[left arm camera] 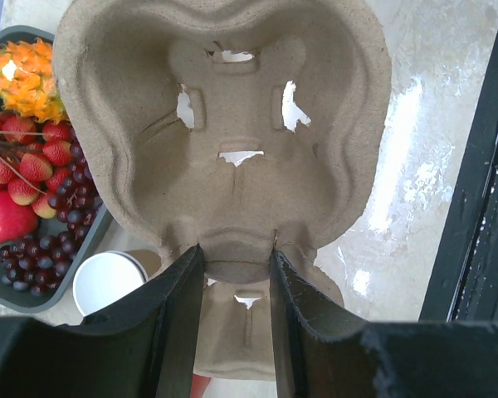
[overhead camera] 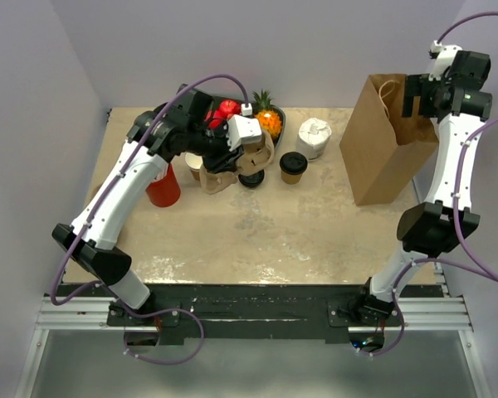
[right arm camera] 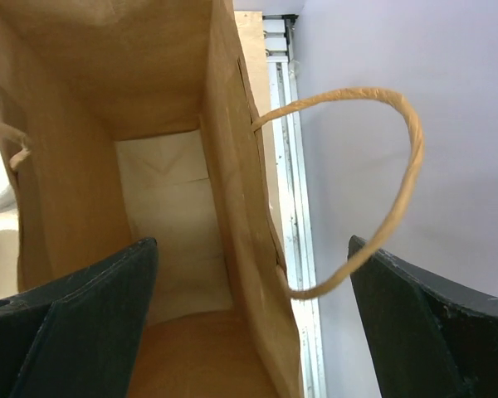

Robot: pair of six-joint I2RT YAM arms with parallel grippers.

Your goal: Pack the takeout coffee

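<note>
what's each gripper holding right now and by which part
The left gripper is shut on the pulp cup carrier, pinching its narrow middle bridge. The right gripper is open, straddling a side wall of the paper bag, holding nothing.

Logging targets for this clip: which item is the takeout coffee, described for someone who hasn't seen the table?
Find the tall paper bag on the right, then the white roll left of it. The takeout coffee stands just beside that roll: a small brown cup, free-standing, with a round black lid.
</note>
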